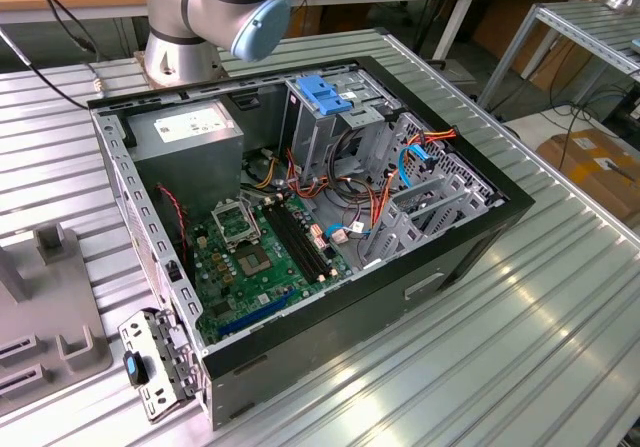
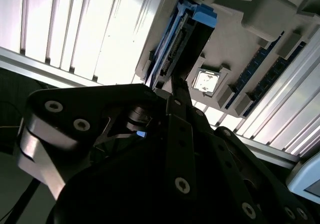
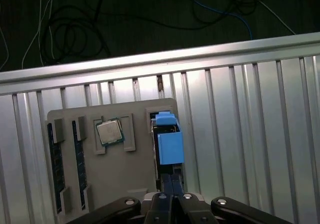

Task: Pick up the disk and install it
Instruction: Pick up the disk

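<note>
Ribbed table point(image 3: 240, 134), tool point(image 3: 168, 186) by disk point(image 3: 169, 144)

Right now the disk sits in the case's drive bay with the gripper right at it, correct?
No, wrong place. The disk stands on edge in a slot of the grey holder, next to the chip; the first wrist view shows it. The gripper is right at it, as you said.
</note>
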{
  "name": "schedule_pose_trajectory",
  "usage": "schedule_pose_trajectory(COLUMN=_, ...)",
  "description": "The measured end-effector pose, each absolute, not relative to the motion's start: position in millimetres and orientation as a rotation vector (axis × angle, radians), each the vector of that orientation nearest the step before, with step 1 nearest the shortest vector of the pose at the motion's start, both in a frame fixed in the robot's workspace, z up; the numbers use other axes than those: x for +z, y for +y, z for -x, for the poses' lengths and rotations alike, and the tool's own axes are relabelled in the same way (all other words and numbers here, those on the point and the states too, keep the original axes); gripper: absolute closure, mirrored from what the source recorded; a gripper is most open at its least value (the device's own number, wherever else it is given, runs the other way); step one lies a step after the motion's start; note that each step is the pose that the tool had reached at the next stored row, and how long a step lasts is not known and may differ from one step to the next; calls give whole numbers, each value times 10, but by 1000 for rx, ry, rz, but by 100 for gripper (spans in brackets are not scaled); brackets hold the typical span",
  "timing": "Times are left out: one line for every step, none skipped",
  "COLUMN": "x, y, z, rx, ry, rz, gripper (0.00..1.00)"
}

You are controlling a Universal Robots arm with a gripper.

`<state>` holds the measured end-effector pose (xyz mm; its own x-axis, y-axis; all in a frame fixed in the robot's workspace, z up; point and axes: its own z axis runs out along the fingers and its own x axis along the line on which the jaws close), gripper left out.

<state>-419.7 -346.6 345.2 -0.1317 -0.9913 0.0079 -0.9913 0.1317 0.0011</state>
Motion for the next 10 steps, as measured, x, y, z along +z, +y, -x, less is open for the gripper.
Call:
schedule_pose_trajectory(x=3452, y=-3466, z=4197, rx=7, ry=-2358, rz=-2066, gripper=89)
schedule_pose_trajectory(x=3452, y=-3465, z=4197, rx=7, ry=-2358, rz=-2066, gripper=89)
schedule_pose_trajectory(x=3452, y=-3465, z=4197, rx=7, ry=-2358, rz=-2066, gripper=89)
schedule_pose_trajectory(x=3452, y=-3465, z=4197, rx=7, ry=-2358, rz=-2066, gripper=89)
schedule_pose_trajectory(x=3452, y=-3465, z=4197, rx=7, ry=-2358, rz=-2066, gripper=89)
schedule_pose_trajectory(x=3452, y=-3465, z=4197, rx=7, ry=-2358, rz=-2066, gripper=89)
schedule_pose_trajectory(x=3452, y=-3465, z=4197, rx=7, ry=-2358, rz=-2066, gripper=89)
schedule_pose_trajectory(x=3452, y=-3465, z=4197, rx=7, ry=-2358, rz=-2066, gripper=89)
schedule_pose_trajectory(x=3452, y=-3465, z=4197, rx=7, ry=-2358, rz=-2066, gripper=89)
schedule_pose_trajectory(x=3452, y=-3464, z=4197, rx=7, ry=-2358, rz=-2066, gripper=89)
